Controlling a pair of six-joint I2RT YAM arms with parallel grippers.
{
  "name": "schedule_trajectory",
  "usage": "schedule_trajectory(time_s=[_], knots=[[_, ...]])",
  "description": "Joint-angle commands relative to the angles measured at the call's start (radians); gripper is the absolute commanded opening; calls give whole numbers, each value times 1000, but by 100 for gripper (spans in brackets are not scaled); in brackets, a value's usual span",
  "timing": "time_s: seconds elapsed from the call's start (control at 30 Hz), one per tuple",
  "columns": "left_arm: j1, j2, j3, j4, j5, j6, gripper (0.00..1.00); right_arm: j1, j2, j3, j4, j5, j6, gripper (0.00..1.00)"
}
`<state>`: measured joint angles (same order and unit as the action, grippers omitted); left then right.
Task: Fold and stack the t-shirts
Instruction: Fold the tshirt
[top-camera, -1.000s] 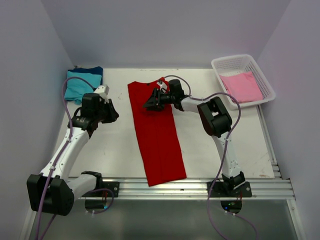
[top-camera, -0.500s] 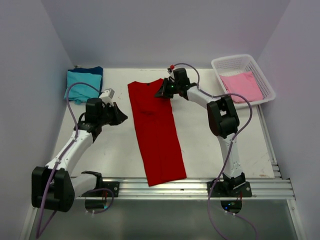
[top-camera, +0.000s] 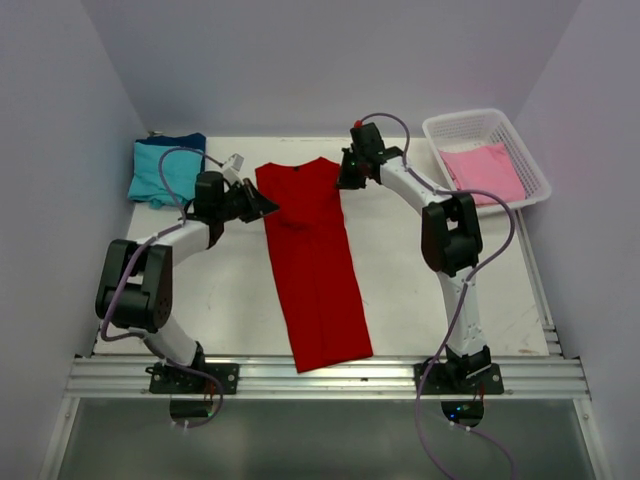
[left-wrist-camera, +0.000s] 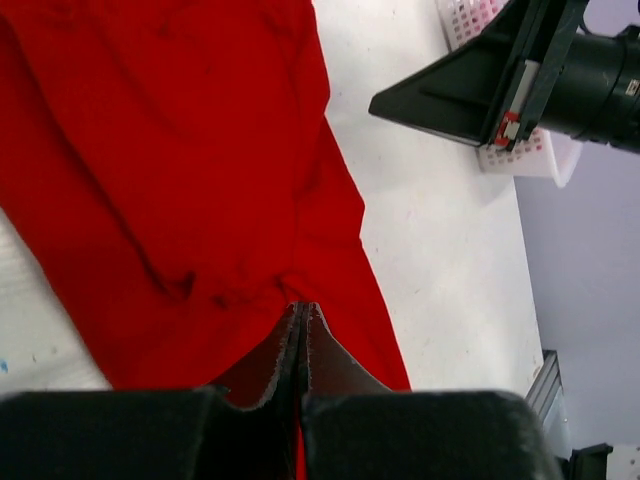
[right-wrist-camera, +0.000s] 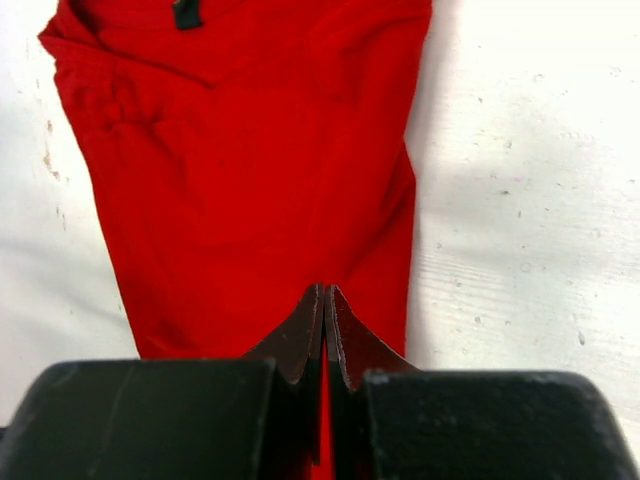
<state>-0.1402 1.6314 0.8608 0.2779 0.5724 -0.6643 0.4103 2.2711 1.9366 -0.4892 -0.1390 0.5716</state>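
Observation:
A bright red t-shirt (top-camera: 315, 270) lies as a long narrow strip down the middle of the table, collar end far from me. My left gripper (top-camera: 266, 206) is at its far left edge, shut, and its tips hover above the cloth (left-wrist-camera: 200, 150). My right gripper (top-camera: 342, 182) is at the far right edge, also shut, tips (right-wrist-camera: 326, 290) hovering above the red cloth (right-wrist-camera: 250, 170) with a red sliver showing between the fingers. A teal t-shirt (top-camera: 155, 175) lies on a dark blue one (top-camera: 185, 143) at the far left. A pink t-shirt (top-camera: 485, 172) lies in the basket.
The white lattice basket (top-camera: 470, 118) stands at the far right corner, and part of it (left-wrist-camera: 520, 155) shows behind my right arm in the left wrist view. Grey walls close in the table on three sides. A metal rail (top-camera: 330, 375) runs along the near edge.
Both arms have reached toward the shirt's far end, the left swinging right to its left edge, the right moving back to its right edge. Both sets of jaws have shut.

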Motion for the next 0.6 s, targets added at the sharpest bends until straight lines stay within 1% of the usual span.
schedule_trajectory(time_s=[0.0,0.13,0.2,0.33,0.57], knots=[[-6,59,73,104,-14,-54,0,-14,36,64,-34,19,-13,0],[-7,155,109,112,-8,-95,0,-22,115,140,-67,4,-1,0],[-7,180,110,133,4,-115,0,-22,146,185,-80,1,2,0],[-9,174,104,145,4,-116,0,-24,209,232,-97,1,4,0],[-9,162,119,112,1,-103,0,-27,272,314,-123,41,4,0]])
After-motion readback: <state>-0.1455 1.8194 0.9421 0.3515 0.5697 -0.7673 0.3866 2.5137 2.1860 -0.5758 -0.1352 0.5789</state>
